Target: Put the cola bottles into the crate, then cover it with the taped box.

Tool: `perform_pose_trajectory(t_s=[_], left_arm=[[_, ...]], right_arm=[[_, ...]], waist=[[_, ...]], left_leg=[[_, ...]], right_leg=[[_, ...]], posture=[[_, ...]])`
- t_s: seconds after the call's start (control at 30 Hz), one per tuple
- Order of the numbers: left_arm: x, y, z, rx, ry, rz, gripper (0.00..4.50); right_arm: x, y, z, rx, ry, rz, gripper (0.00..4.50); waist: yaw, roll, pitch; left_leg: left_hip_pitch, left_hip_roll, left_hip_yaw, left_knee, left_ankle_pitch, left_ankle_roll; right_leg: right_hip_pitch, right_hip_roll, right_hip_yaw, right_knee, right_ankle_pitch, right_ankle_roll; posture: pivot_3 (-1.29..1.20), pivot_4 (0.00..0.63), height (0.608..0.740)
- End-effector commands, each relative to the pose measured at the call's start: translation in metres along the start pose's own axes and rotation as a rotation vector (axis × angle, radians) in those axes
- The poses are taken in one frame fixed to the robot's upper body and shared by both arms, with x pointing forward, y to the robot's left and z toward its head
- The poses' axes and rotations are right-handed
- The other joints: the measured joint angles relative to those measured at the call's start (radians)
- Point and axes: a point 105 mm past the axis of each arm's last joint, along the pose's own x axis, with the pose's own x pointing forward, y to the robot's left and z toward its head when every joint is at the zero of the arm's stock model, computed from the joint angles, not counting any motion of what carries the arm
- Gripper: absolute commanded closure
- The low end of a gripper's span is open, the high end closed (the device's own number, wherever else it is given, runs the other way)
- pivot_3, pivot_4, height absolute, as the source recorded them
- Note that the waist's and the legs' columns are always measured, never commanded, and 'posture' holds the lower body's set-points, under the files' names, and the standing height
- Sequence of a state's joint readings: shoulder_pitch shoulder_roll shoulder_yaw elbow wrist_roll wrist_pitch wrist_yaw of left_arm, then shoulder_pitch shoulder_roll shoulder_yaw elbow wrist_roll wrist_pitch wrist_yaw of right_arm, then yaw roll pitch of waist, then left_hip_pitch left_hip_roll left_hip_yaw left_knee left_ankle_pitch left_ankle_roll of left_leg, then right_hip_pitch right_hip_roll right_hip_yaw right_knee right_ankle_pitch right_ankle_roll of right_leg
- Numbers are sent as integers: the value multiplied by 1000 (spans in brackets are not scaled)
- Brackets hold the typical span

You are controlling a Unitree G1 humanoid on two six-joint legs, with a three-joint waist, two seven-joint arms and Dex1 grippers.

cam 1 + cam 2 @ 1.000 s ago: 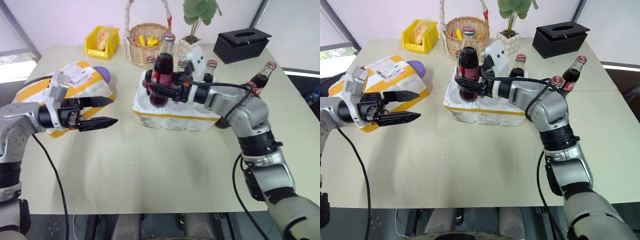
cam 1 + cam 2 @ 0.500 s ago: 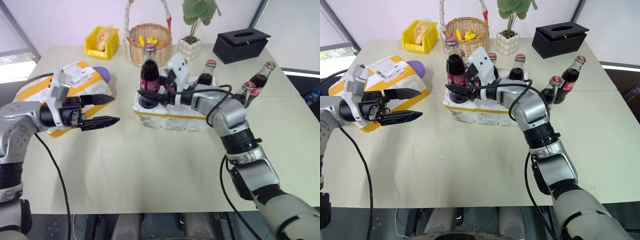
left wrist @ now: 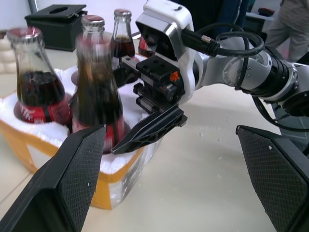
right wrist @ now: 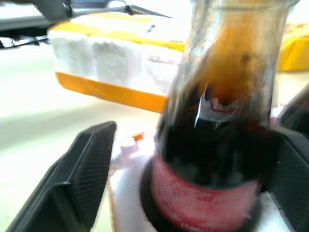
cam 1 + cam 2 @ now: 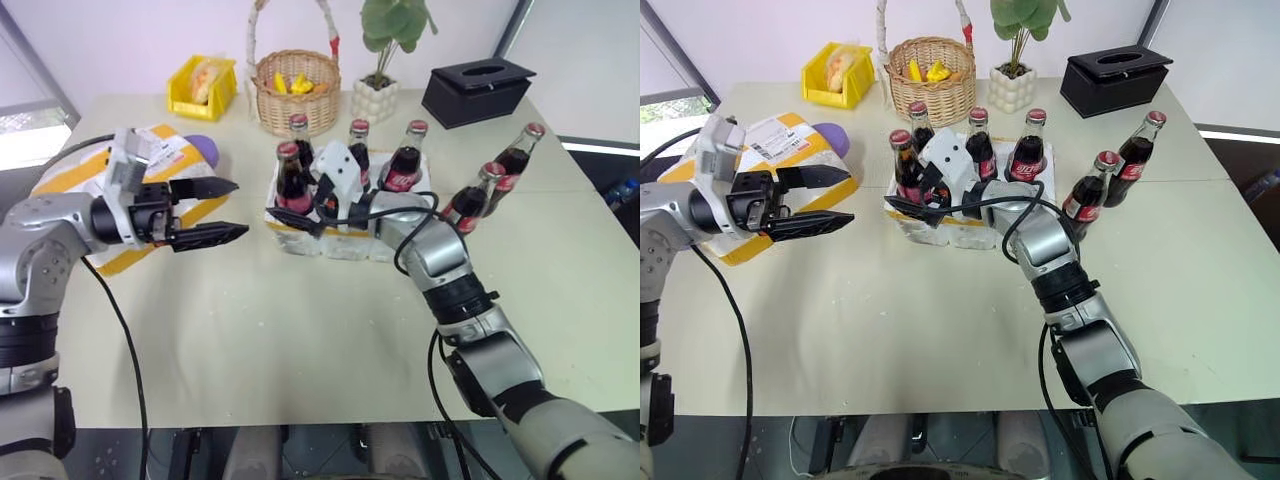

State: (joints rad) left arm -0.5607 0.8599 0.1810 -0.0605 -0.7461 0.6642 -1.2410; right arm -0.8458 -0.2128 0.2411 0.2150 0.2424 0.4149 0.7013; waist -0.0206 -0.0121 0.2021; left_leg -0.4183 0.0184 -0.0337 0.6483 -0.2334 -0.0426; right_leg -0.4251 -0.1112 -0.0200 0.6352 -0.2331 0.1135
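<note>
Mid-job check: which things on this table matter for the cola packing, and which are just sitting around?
Job:
- four cola bottles in the crate
- two cola bottles on the table
- crate
- taped box
- right hand, open around the front-left bottle
- left hand, open

Lying about:
- wicker basket
- yellow bin
- potted plant
- black tissue box

Bare table [image 5: 300, 330] in front of the crate [image 5: 345, 240] gives open passage. Right gripper [image 5: 292, 212] spread round the front-left bottle [image 5: 288, 180] blocks that corner; two loose bottles [image 5: 1110, 180] crowd the right side, wicker basket [image 5: 932, 75] probably tight behind
</note>
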Motion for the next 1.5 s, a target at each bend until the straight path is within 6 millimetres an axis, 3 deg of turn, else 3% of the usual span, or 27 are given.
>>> perform_pose_trajectory(t_s=[0.03, 0.2, 0.4, 0.5, 0.7, 0.87, 1.07, 1.5], left_arm=[[1, -1, 11, 44, -19, -15, 0], [9, -5, 12, 35, -28, -62, 0], [25, -12, 11, 36, -26, -162, 0], [32, -18, 8, 55, -7, -217, 0], [39, -16, 9, 54, -13, -249, 0], [43, -16, 9, 55, -17, -266, 0], [45, -13, 8, 56, -19, -254, 0], [40, -12, 14, 78, -23, -214, 0]], right_arm=[[-12, -3, 4, 54, -26, -32, 39], [-50, -6, 23, 96, -85, -64, 39], [-123, 16, 37, 89, -102, -70, 39], [-155, 27, 32, 78, -60, -113, 39], [-221, 25, 4, 124, 85, -391, 39], [-268, 2, -16, 171, 148, -662, 39], [-290, -33, -30, 199, 114, -905, 39], [-265, -63, -43, 191, 83, -861, 39]], waist=[[2, 0, 0], [9, 0, 0], [9, -1, 0], [4, -1, 0], [11, -1, -1], [6, -2, -1], [8, -2, -1], [7, -2, -1]], left_leg=[[0, 0, 0, 0, 0, 0], [-1, 0, 0, 1, 0, 0], [-1, 0, 0, 0, 0, 0], [-1, 0, 0, 0, 0, 0], [0, 0, 1, 1, 1, 1], [3, 0, 3, 3, 1, 1], [10, 0, 3, 2, 1, 1], [10, 4, 4, 0, 1, 2]], right_leg=[[0, 0, 0, 0, 0, 0], [1, 0, 0, 0, 0, 0], [0, 0, 1, -1, 0, 0], [0, 0, 1, -1, 0, 0], [1, 1, 3, -1, -1, -1], [4, 1, 6, -3, -1, -5], [7, 5, 11, -3, 0, -7], [6, 10, 13, -5, 0, -8]], posture=[[0, 150, 740], [0, 150, 740], [0, 150, 740], [0, 150, 740], [0, 150, 740], [0, 150, 740], [0, 150, 740], [0, 150, 740]])
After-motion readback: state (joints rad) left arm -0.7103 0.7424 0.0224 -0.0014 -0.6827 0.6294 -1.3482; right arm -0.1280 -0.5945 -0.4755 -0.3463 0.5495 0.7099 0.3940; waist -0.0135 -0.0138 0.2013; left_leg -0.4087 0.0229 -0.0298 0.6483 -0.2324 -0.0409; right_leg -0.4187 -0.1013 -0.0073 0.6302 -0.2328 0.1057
